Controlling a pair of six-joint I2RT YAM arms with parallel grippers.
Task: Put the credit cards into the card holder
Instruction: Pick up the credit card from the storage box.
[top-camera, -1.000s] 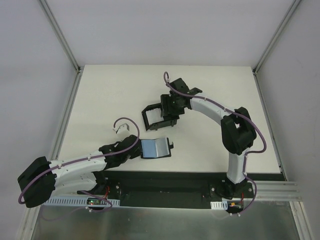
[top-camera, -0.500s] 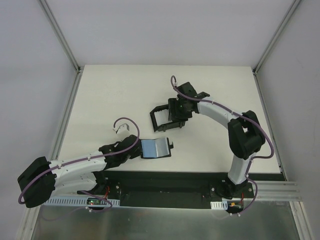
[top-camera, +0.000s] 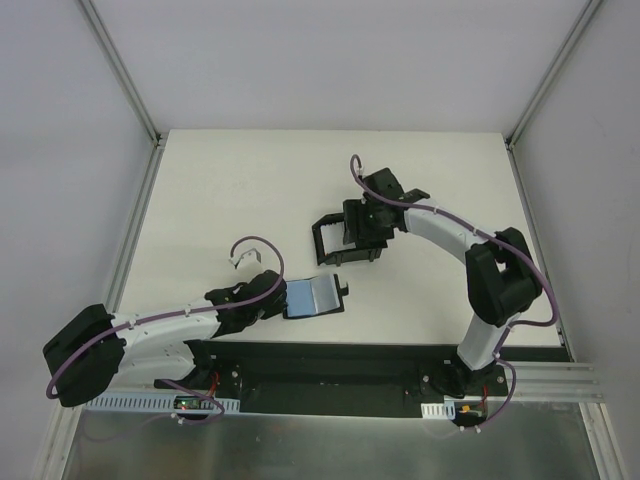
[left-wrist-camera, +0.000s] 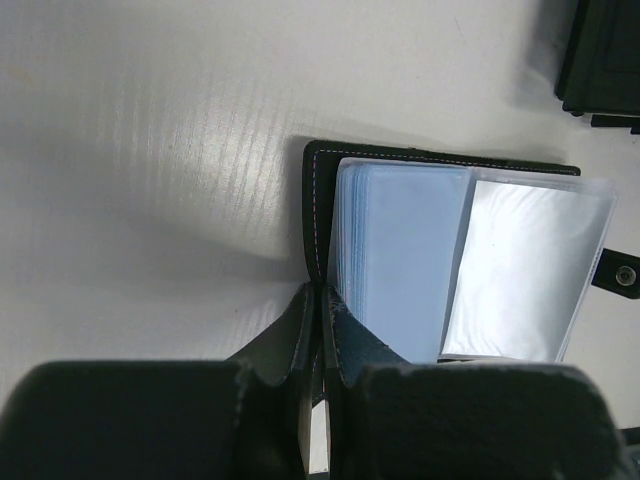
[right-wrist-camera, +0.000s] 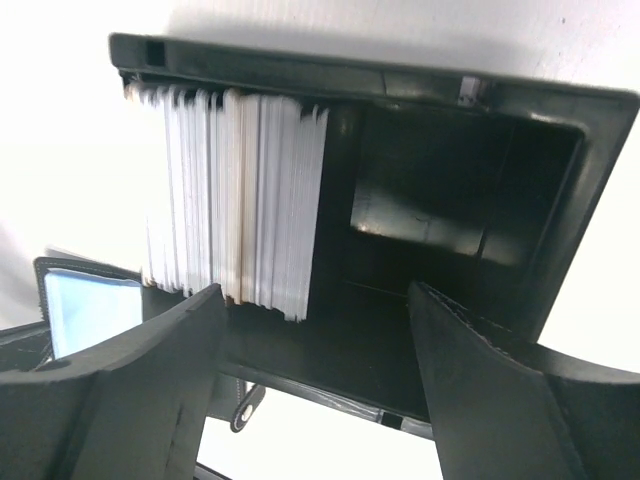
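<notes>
Inside the black box (right-wrist-camera: 400, 85): credit cards (right-wrist-camera: 235, 195) stand on edge, packed at one end.
Handling: light, stiff, slick; pinch a few across their faces.
Axis: top edges run across the box.
Right gripper (right-wrist-camera: 315, 295): spread above them, empty.
Left gripper (left-wrist-camera: 318, 300): clenched on the open card holder (left-wrist-camera: 450, 250) at its edge.

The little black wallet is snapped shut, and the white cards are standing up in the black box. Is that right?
Not quite. The small flat black folding wallet lies open, not snapped shut: the left wrist view shows its bluish clear sleeves and its snap tab undone. The thin white plastic cards do stand in the black open-topped box.
</notes>
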